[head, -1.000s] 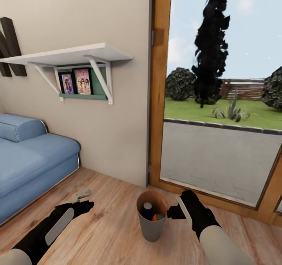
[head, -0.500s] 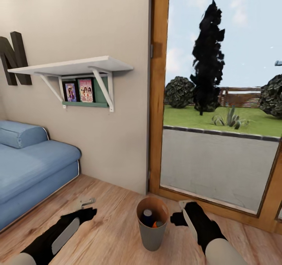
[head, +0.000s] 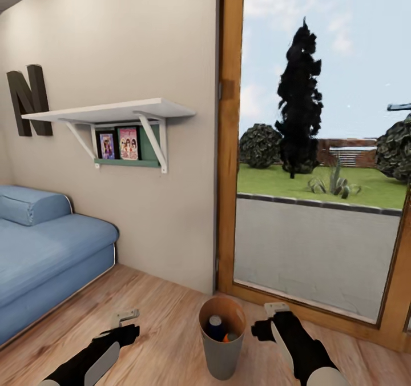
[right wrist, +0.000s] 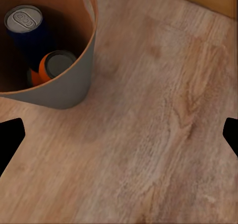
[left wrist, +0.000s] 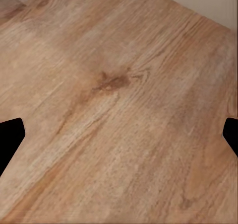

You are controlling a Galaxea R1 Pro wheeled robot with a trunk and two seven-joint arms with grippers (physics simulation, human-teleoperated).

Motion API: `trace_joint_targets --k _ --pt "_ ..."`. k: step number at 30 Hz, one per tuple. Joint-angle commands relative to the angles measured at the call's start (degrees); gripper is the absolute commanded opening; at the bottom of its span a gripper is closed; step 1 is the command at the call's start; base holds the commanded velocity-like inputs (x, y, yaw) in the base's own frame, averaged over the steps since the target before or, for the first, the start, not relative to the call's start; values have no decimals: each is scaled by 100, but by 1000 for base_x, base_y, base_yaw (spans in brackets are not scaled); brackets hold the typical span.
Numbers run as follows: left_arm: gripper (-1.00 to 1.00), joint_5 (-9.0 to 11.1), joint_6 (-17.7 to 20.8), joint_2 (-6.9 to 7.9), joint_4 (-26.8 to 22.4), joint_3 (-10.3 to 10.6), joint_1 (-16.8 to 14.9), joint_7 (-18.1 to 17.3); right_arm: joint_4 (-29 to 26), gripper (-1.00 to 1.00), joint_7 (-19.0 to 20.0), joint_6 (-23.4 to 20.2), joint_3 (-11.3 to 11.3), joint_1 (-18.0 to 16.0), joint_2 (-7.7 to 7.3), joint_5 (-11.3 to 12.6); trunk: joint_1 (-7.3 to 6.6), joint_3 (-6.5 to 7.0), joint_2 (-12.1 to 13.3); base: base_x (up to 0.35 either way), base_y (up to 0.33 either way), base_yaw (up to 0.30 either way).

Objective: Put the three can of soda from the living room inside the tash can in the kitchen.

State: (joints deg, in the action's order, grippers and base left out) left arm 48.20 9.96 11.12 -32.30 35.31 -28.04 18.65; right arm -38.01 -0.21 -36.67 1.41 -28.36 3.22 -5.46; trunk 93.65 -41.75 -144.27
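The trash can (head: 221, 349), a tapered bucket with a brown inside, stands on the wood floor between my two arms. Inside it I see a dark blue soda can (head: 214, 324) with a silver top and an orange soda can (head: 230, 337) beside it. A third can is hidden or out of view. In the right wrist view the trash can's wall (right wrist: 69, 90) holds the blue can (right wrist: 27, 28) and the orange can (right wrist: 57, 65). My right gripper (head: 264, 320) hangs open just right of the rim, holding nothing. My left gripper (head: 127, 317) is open over bare floor, left of the trash can.
A blue sofa (head: 45, 249) runs along the left wall under a white shelf (head: 114, 112). A large wood-framed glass door (head: 228, 146) stands right behind the trash can. Pale wood floor (left wrist: 119, 85) lies under both grippers.
The whole picture has slid downward, so the camera has tilted up or risen. The grippers have drawn back a little from the trash can, toward me.
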Motion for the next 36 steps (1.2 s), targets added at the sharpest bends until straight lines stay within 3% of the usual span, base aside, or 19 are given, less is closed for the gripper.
trace_joint_targets --k 1,11,20,23,27,31,36 --pt "100 -1 -30 -8 32 6 0 -19 1 100 1 56 0 32 -5 1 -2 23 2 0 0 0" --pt "100 -11 -461 -38 288 27 15 -111 11 100 -4 739 0 437 -50 -3 -28 245 15 0 0 0" --pt "100 -13 -1102 -78 1039 50 22 -474 81 100 1 1697 1 877 -221 13 -51 444 27 0 0 0" --pt "100 -13 -1375 -117 1340 70 47 -574 369 100 37 2269 27 1078 -304 60 -59 510 31 0 0 0" --pt "100 -8 -1588 -128 1536 78 85 -796 551 100 72 2393 67 1141 -358 100 -69 599 37 0 0 0" --pt "100 -7 -1922 -212 2064 81 176 -1081 1086 100 87 3128 85 1289 -486 116 -80 688 42 0 0 0" --pt "100 -5 -2176 -256 2216 84 408 -1165 1466 100 95 3424 87 1319 -518 120 -93 798 49 0 0 0"
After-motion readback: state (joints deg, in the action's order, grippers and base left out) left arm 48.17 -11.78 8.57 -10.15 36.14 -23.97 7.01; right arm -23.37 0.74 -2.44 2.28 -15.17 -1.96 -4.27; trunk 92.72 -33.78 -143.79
